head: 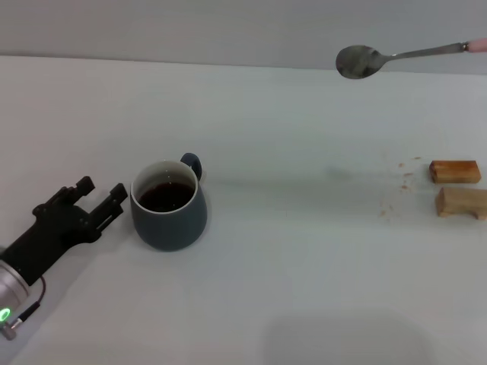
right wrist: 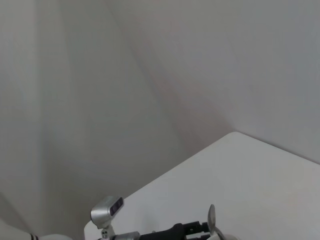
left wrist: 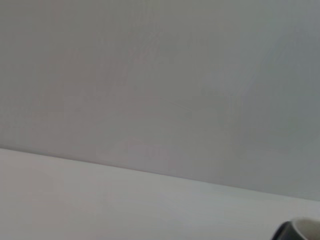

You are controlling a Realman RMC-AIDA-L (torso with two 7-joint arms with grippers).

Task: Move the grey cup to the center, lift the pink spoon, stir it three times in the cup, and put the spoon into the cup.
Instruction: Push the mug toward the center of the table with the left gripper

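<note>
Beside the grey cup (head: 168, 205), the left gripper (head: 103, 198) gapes wide; the pink spoon (head: 403, 56) hangs aloft, no writing visible.

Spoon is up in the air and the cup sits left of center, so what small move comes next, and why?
Probably carry the pink spoon leftward and toward the grey cup, stopping above its mouth. The spoon hangs high at the far right, its holder out of frame, well clear of the cup. The left gripper sits open beside the cup, not touching.
</note>
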